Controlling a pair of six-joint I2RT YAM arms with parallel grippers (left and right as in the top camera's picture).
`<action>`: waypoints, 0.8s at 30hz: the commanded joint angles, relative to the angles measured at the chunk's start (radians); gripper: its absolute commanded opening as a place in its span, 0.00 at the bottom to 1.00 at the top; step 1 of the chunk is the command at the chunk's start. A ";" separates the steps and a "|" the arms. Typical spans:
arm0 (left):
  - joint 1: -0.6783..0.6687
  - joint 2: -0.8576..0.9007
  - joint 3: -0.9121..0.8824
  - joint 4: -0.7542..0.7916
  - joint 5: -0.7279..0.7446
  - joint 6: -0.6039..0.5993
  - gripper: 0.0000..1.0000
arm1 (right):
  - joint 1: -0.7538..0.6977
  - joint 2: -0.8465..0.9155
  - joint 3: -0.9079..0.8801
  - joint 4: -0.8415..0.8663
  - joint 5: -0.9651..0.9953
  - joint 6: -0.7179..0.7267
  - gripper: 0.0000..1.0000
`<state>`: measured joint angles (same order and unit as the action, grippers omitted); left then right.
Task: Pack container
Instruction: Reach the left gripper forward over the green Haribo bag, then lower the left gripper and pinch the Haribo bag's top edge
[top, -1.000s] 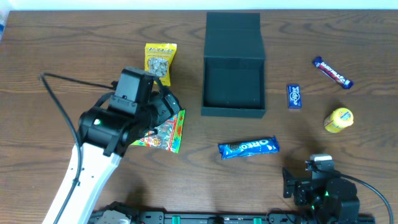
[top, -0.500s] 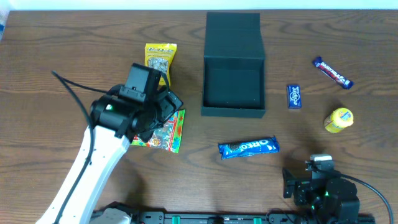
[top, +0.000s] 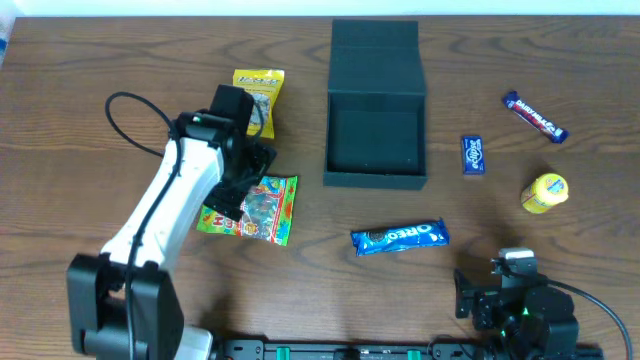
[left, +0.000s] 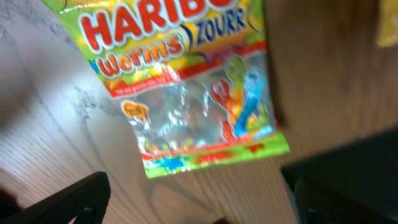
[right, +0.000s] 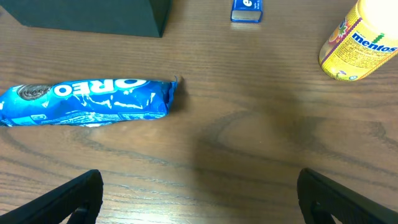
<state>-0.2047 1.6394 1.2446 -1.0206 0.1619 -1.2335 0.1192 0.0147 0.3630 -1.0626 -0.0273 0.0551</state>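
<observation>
The dark teal-black container (top: 375, 140) stands open at the table's middle back, lid flap up, nothing visible inside. My left gripper (top: 250, 165) is open above the upper edge of a Haribo worms bag (top: 252, 210), which fills the left wrist view (left: 186, 93); the fingers hold nothing. My right gripper (top: 505, 285) is open and empty at the front right, near a blue Oreo pack (top: 400, 237), also in the right wrist view (right: 87, 102).
A yellow nut packet (top: 258, 97) lies behind the left gripper. A small blue packet (top: 473, 154), a dark blue candy bar (top: 534, 117) and a yellow Mentos tub (top: 544, 192) lie right of the container. The tub (right: 364, 40) and small packet (right: 247, 9) show in the right wrist view.
My left arm has come down lower, its gripper still over the Haribo bag, so more of the bag shows. The right arm has not moved.
</observation>
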 joint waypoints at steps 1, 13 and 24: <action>0.002 0.034 0.010 -0.003 -0.018 0.042 0.95 | -0.010 -0.008 -0.007 -0.007 -0.003 -0.012 0.99; 0.004 0.034 -0.162 0.185 -0.004 0.040 0.95 | -0.010 -0.008 -0.007 -0.007 -0.003 -0.011 0.99; 0.022 0.034 -0.312 0.397 0.076 -0.006 0.95 | -0.010 -0.008 -0.007 -0.007 -0.003 -0.011 0.99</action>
<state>-0.1905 1.6703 0.9672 -0.6418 0.2081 -1.2270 0.1192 0.0147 0.3634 -1.0630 -0.0273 0.0551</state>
